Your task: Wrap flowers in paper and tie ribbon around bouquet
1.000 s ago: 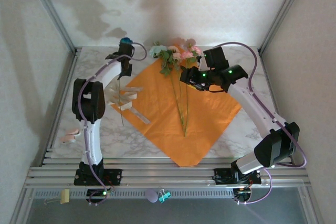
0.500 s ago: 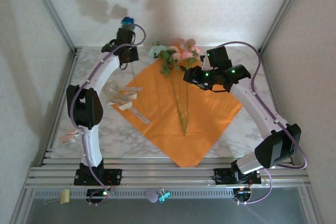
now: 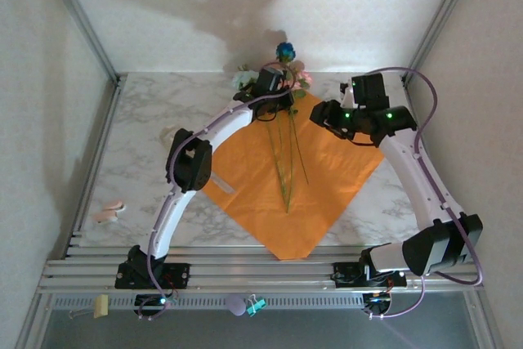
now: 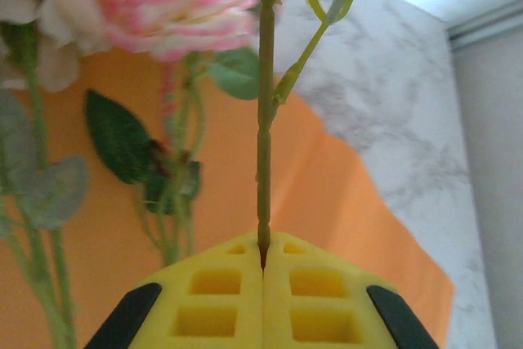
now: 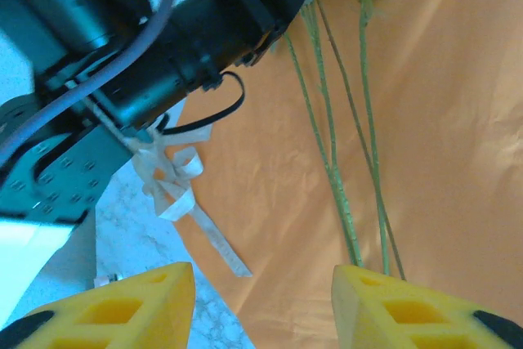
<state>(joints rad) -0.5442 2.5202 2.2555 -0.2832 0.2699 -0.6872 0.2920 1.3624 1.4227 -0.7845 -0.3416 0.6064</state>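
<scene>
flowers (image 3: 243, 79) lay on the paper (image 3: 327, 177), heads at its far corner; left gripper (image 4: 263, 261) pinched the blue bloom's stem (image 4: 264, 161) above them; right gripper (image 5: 261, 296) hung spread over the sheet; gathering looked unfinished; next, lower that stem alongside the others.

The paper (image 3: 327, 177) lies on the desk (image 3: 147, 120) with one corner toward the near edge, the flowers (image 3: 282, 153) on it with blooms at its far corner and stems running nearward, the ribbon (image 3: 222, 184) across its left edge, the left end effector (image 3: 274, 91) above the blooms and the right end effector (image 3: 323, 112) to their right.
</scene>
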